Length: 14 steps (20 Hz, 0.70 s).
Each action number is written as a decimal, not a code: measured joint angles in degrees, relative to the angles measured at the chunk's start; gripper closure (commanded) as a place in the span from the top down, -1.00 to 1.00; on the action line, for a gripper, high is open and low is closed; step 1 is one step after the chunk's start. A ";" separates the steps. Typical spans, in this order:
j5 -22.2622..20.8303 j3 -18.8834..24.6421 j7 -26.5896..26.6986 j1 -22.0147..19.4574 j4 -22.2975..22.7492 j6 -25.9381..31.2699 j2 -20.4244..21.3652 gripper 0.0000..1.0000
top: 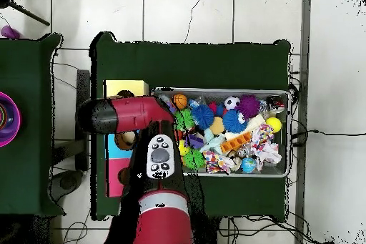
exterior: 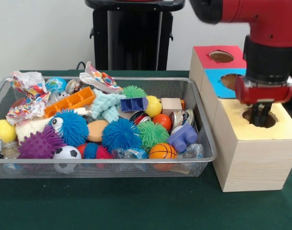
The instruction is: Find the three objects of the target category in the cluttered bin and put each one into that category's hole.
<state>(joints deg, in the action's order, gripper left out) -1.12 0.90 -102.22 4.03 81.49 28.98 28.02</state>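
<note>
My hand [exterior: 259, 114] hung with its tips in the yellow-topped box's hole [exterior: 270, 119], placed for a straight drop; I could not tell its opening or load. Two paper wads [exterior: 26, 93] lay in the wire bin [exterior: 201, 125].

No legible text, label, brand, number or sign in either view.

Front view: the wooden box tops, pale yellow [exterior: 280, 125], blue [exterior: 217, 76] and red [exterior: 217, 57], are plain colour with no lettering. The crumpled paper wads [exterior: 28, 93] in the wire mesh bin [exterior: 203, 143] carry printed colour patches only; no characters can be made out. The orange mini basketball [exterior: 162, 151] shows black seam lines, no wording. The orange ridged block [exterior: 69, 101] shows no markings.

Overhead view: the white panel on the arm [top: 160, 157] bears dark round marks, possibly buttons; nothing on it can be read at this resolution.
</note>
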 measured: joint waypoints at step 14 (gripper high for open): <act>0.18 -2.89 0.00 3.21 0.45 22.32 14.45 -1.00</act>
<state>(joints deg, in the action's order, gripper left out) -0.94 -1.99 -102.22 7.25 81.94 51.30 42.47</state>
